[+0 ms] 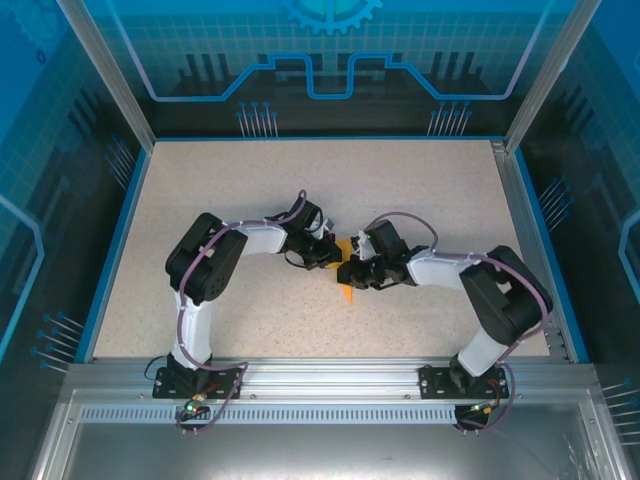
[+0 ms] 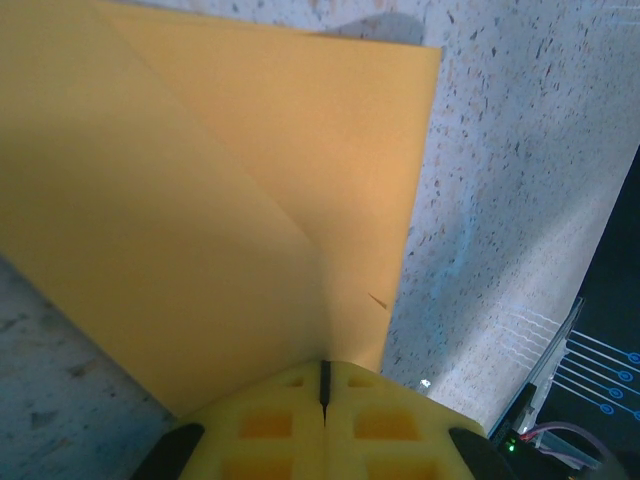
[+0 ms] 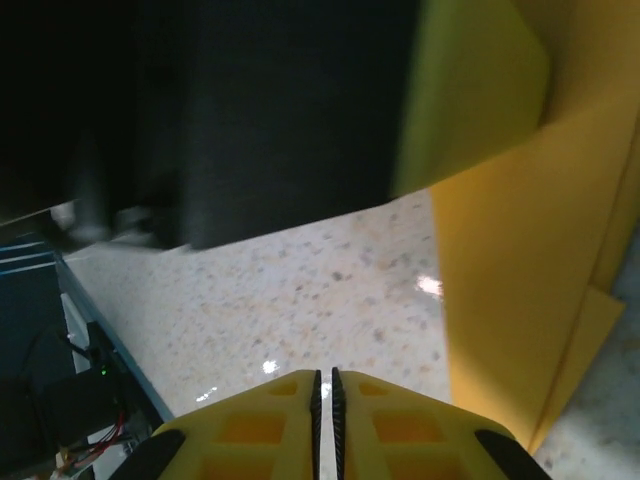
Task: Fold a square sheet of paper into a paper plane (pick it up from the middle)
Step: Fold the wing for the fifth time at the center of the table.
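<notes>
You are mid-fold. The paper [image 2: 200, 200] is a layered piece with a slanting crease and one flap lying over another, not yet a dart.

Your left gripper [image 2: 324, 375] has its jaws pressed together. The creases run straight into its tips, so I judge it is pinching the paper at an edge. The sheet fans out ahead and to the left of those tips. It looks raised off the table [image 2: 520, 180], with a shadow past its far edge.

Your right gripper [image 3: 323, 385] is still closing, with nothing visible between the jaws. The paper hangs ahead and to its right, apart from its tips. The dark body of the left gripper sits close ahead and above.

As I judge it, the next move is to bring the right tips to the free flap and press it over along the crease while the left briefly opens.

The paper is thin, matte and orange-yellow, with sharp corners and straight edges, and it will likely bend and slip easily. The finger pads are yellow with square recesses. The table is pale, speckled and slightly glossy.
</notes>
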